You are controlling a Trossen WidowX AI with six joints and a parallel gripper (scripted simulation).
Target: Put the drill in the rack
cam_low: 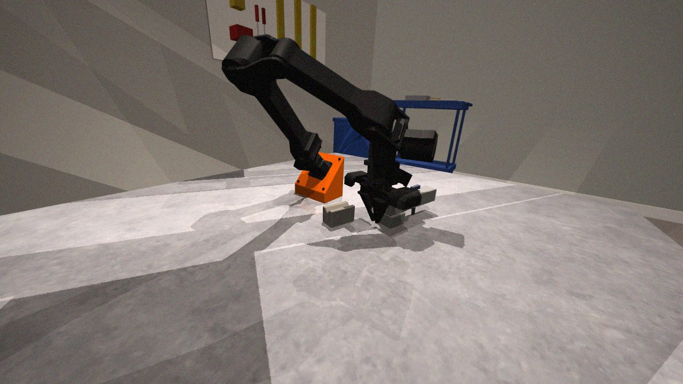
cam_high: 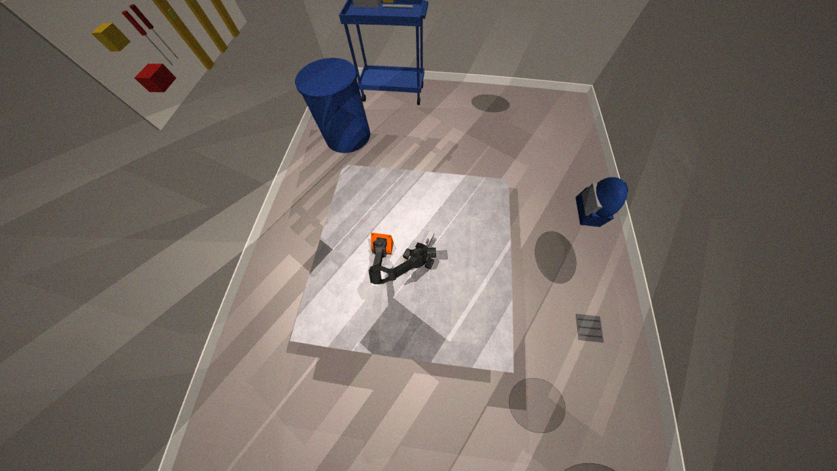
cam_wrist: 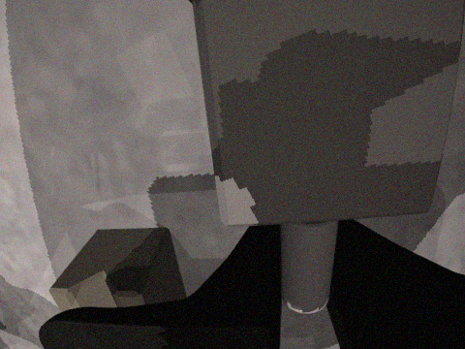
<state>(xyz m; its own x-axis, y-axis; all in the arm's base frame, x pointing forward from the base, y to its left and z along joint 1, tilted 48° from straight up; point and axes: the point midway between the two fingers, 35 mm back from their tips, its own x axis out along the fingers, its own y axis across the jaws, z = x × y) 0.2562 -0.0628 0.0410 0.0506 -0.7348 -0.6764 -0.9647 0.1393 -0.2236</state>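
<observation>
Between the fingers of the claw (cam_low: 384, 215) the drill shank (cam_wrist: 309, 278) was grasped, evidently for pulling; the rack (cam_low: 338, 214) waited just beside, ready for laying.

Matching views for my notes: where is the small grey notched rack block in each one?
Top: not discernible; hidden near the arm.
Exterior: the grey notched rack block sits centre, between the orange wedge-shaped base and the black hand.
Wrist: lower left.
Shared landmark: the hand.
</observation>
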